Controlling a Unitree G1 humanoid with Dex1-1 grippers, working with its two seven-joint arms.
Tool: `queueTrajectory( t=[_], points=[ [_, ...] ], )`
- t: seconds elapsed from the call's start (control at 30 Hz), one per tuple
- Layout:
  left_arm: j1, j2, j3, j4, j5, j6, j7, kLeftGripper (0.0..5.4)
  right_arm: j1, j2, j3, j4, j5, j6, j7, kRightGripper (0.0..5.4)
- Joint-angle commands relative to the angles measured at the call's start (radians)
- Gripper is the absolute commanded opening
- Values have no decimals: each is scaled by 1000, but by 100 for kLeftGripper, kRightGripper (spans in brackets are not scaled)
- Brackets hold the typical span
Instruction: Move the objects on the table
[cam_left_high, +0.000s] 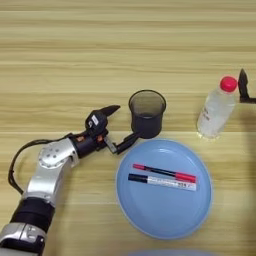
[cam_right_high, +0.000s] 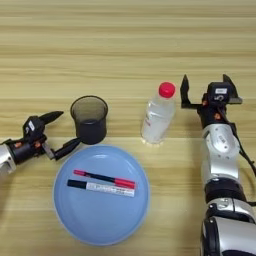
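The dark translucent cup (cam_left_high: 147, 119) is just ahead of the spread fingers of the left gripper (cam_left_high: 118, 126), upright beside the blue plate's (cam_left_high: 165, 220) far-left rim; the right gripper (cam_right_high: 207, 85), also spread, is being held beside the bottle (cam_right_high: 158, 116).

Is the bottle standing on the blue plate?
No, the bottle stands on the bare table beyond the plate, which holds only the marker and the pen.
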Motion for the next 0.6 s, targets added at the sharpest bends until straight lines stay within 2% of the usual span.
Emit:
queueTrajectory(
  t=[0.03, 0.6],
  points=[
    [-27, 1, -12, 19, 22, -3, -4, 540, -13, 8, 3, 0, 2, -4, 3, 537],
    [-74, -26, -33, 74, 57, -12, 8, 540, -11, 10, 2, -8, 4, -3, 6, 537]
  ],
)
